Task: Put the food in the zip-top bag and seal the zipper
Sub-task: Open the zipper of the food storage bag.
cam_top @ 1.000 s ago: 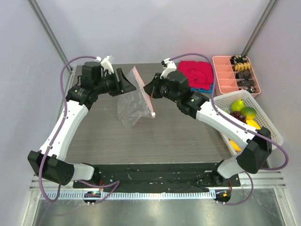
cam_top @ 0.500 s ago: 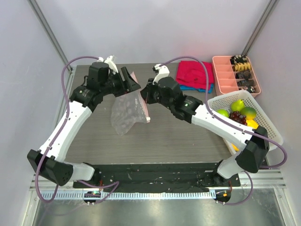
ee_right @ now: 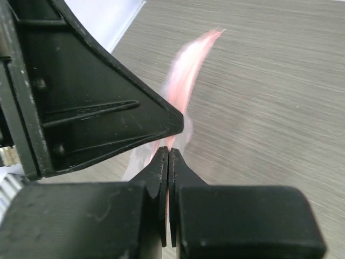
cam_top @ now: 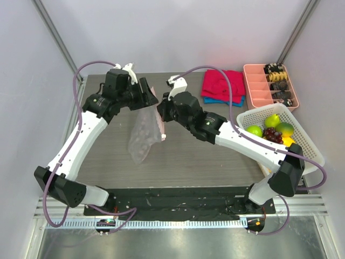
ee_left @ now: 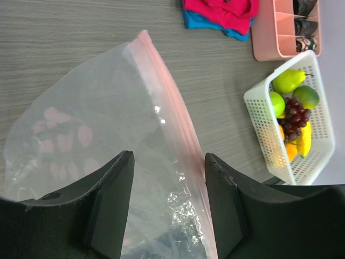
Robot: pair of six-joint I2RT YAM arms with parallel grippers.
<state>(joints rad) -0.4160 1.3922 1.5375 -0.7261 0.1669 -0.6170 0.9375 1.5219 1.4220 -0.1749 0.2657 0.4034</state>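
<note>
The left arm (cam_top: 75, 140) and the right arm (cam_top: 248, 143) each rise from their bases and bend inward, elbows out, so the two wrists nearly meet tip to tip. The left tool (ee_left: 168, 157) has its fingers spread apart. The right tool (ee_right: 168, 154) has its fingers pressed together, pinching the zipper (ee_right: 186, 81).
</note>
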